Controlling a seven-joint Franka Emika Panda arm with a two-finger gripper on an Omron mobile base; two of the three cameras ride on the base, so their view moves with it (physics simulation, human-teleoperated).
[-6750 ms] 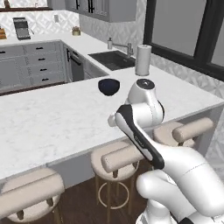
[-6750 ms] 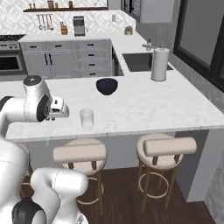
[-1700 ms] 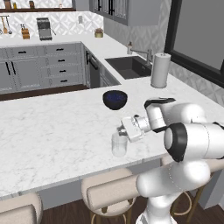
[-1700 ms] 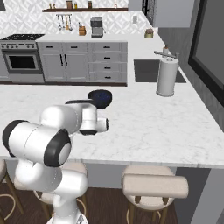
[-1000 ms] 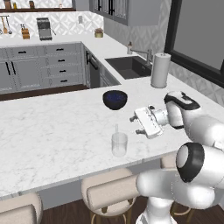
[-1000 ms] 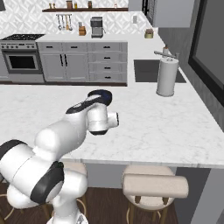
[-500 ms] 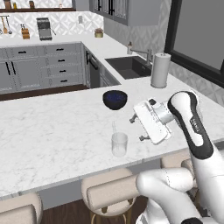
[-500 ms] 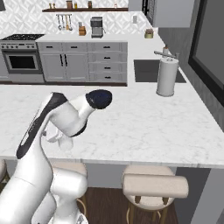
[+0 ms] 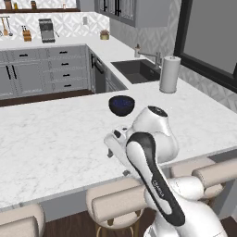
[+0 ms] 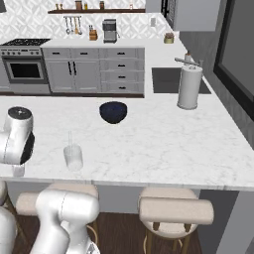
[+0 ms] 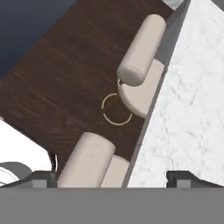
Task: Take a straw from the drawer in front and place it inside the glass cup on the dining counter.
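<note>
The glass cup (image 10: 73, 157) stands near the front edge of the counter (image 10: 163, 144) with the straw (image 10: 69, 139) upright inside, so the pincer (image 11: 111, 175) is released, empty over the stools (image 11: 140, 65).

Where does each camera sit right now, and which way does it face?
Left base view: behind the arm's left, facing down over the dining counter and bowl; arm at lower right.
Right base view: behind its right, facing the same counter and the cup; arm at lower left.
Hand view: on the hand, looking past the counter edge at stools; fingertips at bottom.
Shared: both base views show the bowl.
</note>
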